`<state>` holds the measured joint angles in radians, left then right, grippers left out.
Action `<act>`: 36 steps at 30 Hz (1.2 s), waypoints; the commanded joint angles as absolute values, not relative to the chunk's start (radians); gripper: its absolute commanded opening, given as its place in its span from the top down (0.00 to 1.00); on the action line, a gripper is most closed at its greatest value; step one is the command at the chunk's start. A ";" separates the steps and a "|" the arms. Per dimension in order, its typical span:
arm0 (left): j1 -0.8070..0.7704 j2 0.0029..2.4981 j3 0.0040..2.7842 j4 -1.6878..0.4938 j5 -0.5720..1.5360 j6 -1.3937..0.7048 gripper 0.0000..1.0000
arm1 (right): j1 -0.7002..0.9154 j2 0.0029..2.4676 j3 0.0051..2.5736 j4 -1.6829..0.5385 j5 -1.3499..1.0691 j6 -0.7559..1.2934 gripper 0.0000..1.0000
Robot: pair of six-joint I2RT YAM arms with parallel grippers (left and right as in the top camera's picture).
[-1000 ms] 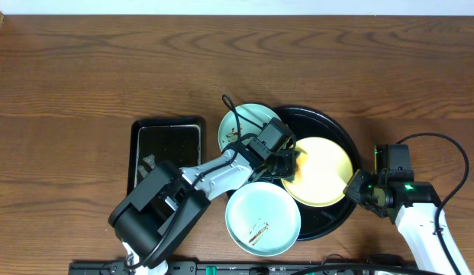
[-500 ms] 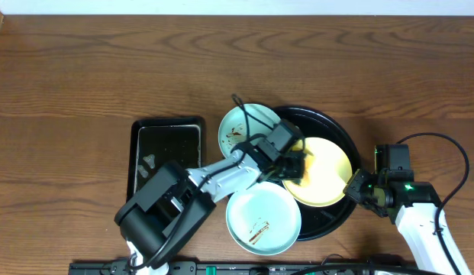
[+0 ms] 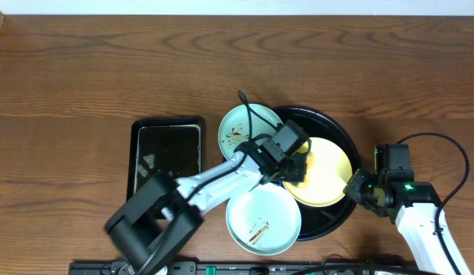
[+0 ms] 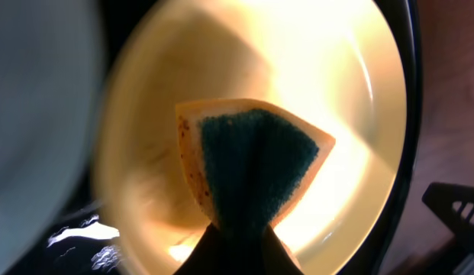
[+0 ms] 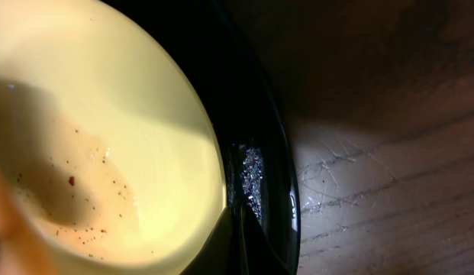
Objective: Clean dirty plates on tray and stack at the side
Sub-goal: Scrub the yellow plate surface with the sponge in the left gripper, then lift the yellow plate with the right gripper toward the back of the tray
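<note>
The pale yellow plate [image 3: 327,173] lies in the big black round tray [image 3: 337,130]. My left gripper [image 3: 293,163] is shut on a yellow-and-green sponge [image 4: 252,164] and holds it just above the yellow plate's [image 4: 336,69] left part. My right gripper [image 3: 353,186] is shut on the yellow plate's right rim [image 5: 214,191], over the tray [image 5: 259,145]. One pale blue plate [image 3: 241,127] with brown smears sits at the tray's upper left. The other pale blue plate [image 3: 262,218], also smeared, sits at the tray's lower left. Brown specks show on the yellow plate [image 5: 91,153].
A smaller rectangular black tray [image 3: 167,150] lies left of the plates on the wooden table [image 3: 107,69]. The left arm reaches across between the two blue plates. Bare wood [image 5: 382,176] lies right of the round tray.
My left gripper has lifted the sponge a little off the yellow plate. The right gripper and the plates have stayed in place.
</note>
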<state>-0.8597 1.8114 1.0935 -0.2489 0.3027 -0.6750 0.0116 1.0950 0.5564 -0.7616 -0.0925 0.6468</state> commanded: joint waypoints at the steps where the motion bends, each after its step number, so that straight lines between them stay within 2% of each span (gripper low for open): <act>1: -0.825 1.695 1.113 -0.321 0.172 -0.600 0.93 | 0.020 1.093 0.572 -0.760 -0.079 0.660 0.98; 8: -0.751 1.513 1.113 -0.578 -0.064 -0.575 0.93 | 0.020 1.102 0.572 -0.760 -0.079 0.657 0.98; 11: -0.706 1.483 1.113 -0.674 -0.116 -0.564 0.93 | 0.020 1.125 0.572 -0.759 -0.079 0.657 0.66; 14: -0.663 1.483 1.112 -0.724 -0.125 -0.538 0.92 | 0.020 1.158 0.572 -0.751 -0.092 0.657 0.55; 16: -0.642 1.483 1.109 -0.735 -0.125 -0.527 0.93 | 0.020 1.180 0.572 -0.738 -0.119 0.657 0.53; 18: -0.625 1.483 1.109 -0.737 -0.125 -0.511 0.93 | 0.020 1.198 0.572 -0.722 -0.144 0.665 0.48; 20: -0.613 1.483 1.108 -0.736 -0.125 -0.496 0.93 | 0.020 1.211 0.572 -0.710 -0.151 0.686 0.51; 21: -0.609 1.483 1.108 -0.736 -0.125 -0.491 0.93 | 0.020 1.217 0.572 -0.703 -0.160 0.696 0.56; 29: -0.605 1.483 1.100 -0.737 -0.125 -0.482 0.93 | 0.020 1.229 0.572 -0.649 -0.170 0.765 0.61; 31: -0.605 1.483 1.100 -0.737 -0.125 -0.482 0.93 | 0.020 1.229 0.572 -0.643 -0.170 0.790 0.68; 36: -0.605 1.483 1.100 -0.740 -0.124 -0.478 0.93 | 0.020 1.230 0.572 -0.613 -0.169 0.816 0.70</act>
<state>-0.6094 1.4845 1.0969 -0.7338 -0.1051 -0.4953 0.0116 1.2240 0.5602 -0.6270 -0.1650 0.7757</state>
